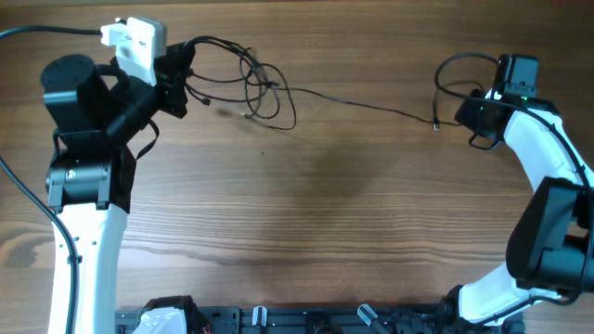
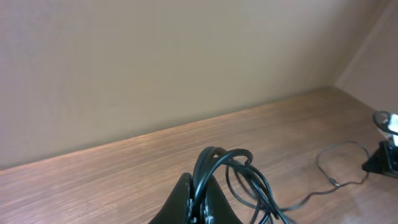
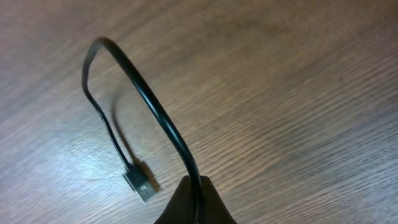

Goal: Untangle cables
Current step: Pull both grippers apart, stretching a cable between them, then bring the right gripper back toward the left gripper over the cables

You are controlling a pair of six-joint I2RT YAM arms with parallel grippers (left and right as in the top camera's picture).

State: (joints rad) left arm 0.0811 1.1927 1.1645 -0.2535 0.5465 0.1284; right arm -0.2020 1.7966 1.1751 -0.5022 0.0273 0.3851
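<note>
Cables (image 1: 263,86) | left jaws: clamped on tangled bundle | right jaws: clamped on one looping strand (image 3: 155,109)

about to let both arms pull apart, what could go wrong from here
1. The tangled loops beside the left gripper look crossed over each other, so pulling could cinch them into a tighter knot.
2. The right gripper pinches its cable just at the fingertips, so it may slip out under tension.
3. The plug rests on the table and could drag.
</note>
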